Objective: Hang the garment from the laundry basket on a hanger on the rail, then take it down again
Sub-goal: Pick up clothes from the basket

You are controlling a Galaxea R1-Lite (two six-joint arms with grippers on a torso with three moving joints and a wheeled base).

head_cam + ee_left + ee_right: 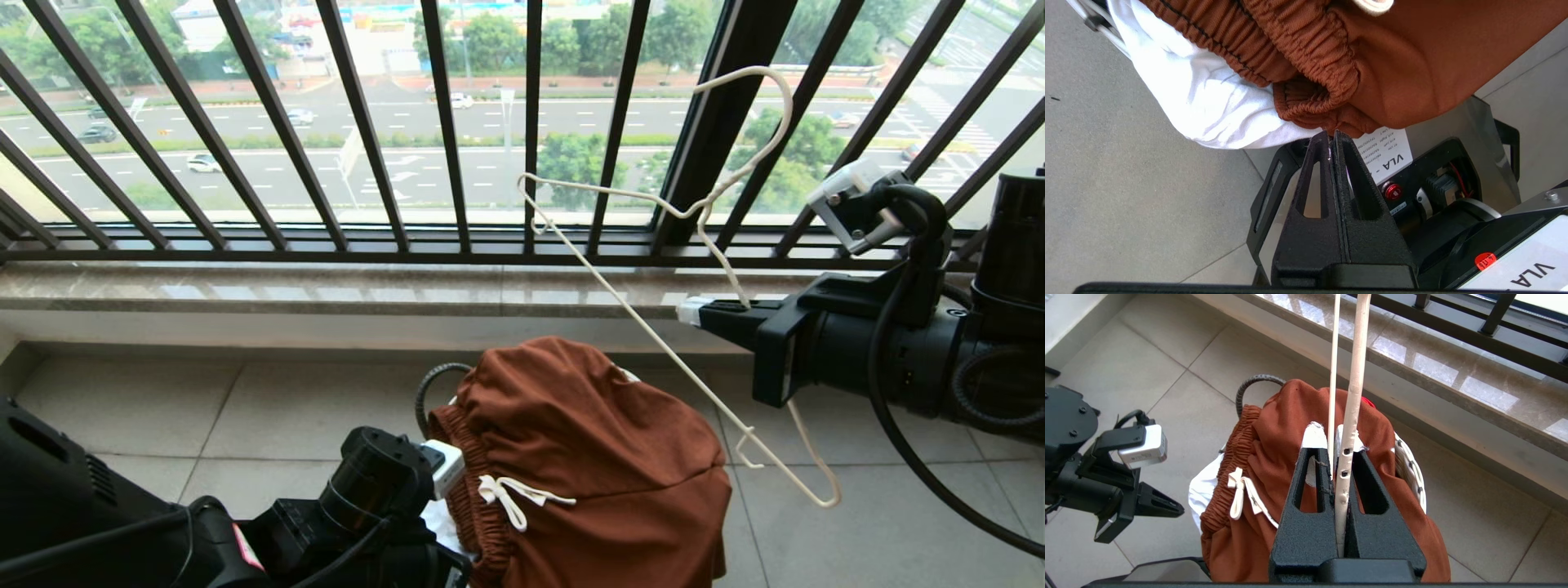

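Left tool (1333, 136), pressed together empty at the garment (588, 457) waistband, risks snagging; right tool (694, 313) clamps the hanger (653, 327).

The shorts (588, 457) cover most of the basket (433, 384) beneath the right end effector (694, 312); their lower part runs off the head view's bottom edge.

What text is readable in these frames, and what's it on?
"VLA -": white paper label on the robot's base, below the garment; the small rows printed beside it are too small to read.
"VLA": white label on the black housing at the frame's corner.
Red round sticker: handwritten mark, not legible.
Head view and right wrist view: no readable text. The road signs outside are too small to read.
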